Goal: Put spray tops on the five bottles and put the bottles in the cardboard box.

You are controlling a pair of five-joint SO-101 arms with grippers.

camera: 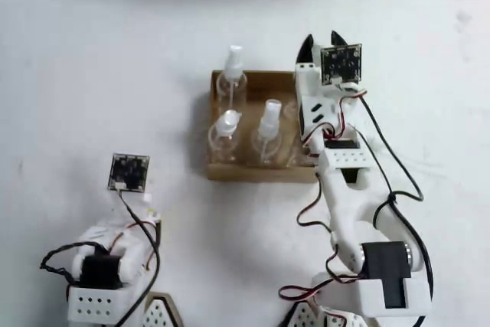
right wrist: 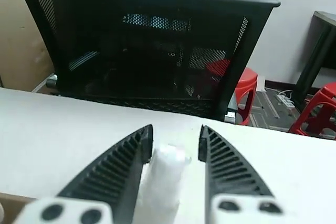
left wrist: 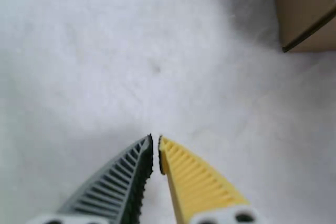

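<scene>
The cardboard box [camera: 222,172] lies mid-table. Three clear bottles with white spray tops are in it: one at the far left [camera: 232,76], one at the near left [camera: 226,134] and one in the middle [camera: 269,132]. My right arm reaches across the box's right side. Its gripper [camera: 321,38] [right wrist: 176,135] is open at the box's far right corner. A white spray top [right wrist: 168,169] stands between its black fingers, against one of them. My left gripper [left wrist: 156,145] is shut on nothing, low over bare table near the front left.
A corner of the box [left wrist: 307,14] lies ahead of my left gripper. Beyond the table's far edge stand a black mesh chair [right wrist: 157,51] and red stools [right wrist: 244,85]. Open white tabletop [camera: 92,74] lies left of the box.
</scene>
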